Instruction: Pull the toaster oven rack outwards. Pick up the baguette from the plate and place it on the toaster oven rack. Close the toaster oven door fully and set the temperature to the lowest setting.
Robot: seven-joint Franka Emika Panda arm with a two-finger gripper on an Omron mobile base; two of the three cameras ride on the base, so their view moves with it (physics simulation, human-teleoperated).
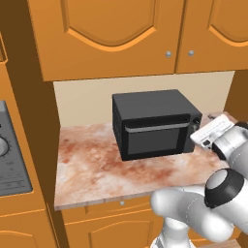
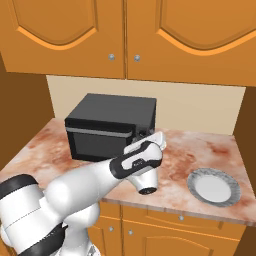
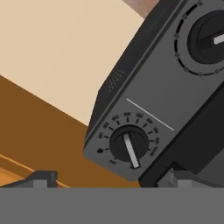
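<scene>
So the toaster oven (image 1: 155,125) sits toward the far side of the marble tabletop (image 1: 92,169), and its door (image 1: 154,138) looks fully shut, silver handle bar running along the top edge. The plate (image 2: 214,186) is off to the right near the front edge of the tabletop, and it's bare, no baguette on it, so my guess is the bread is already inside and we're down to the temperature step. The gripper (image 3: 107,178) is up at the right end of the oven's front, right by the control strip, with its jaws spread wide and nothing between them. In the hand view the two fingertips (image 3: 41,178) poke up at the bottom, and the lower knob (image 3: 128,144) sits just beyond and between them, slightly toward the right finger. Its white pointer bar runs at a slant across the dial, and the hand camera is rolled, so the whole panel looks tilted. A second knob (image 3: 210,37) is farther along the strip, well past the first. I can't read the dial markings, so I can't tell which one is the temperature. What the next bit turns on: the nearer knob lies straight ahead of the open jaws, so it looks like a short push forward to straddle it, then close and twist.
</scene>
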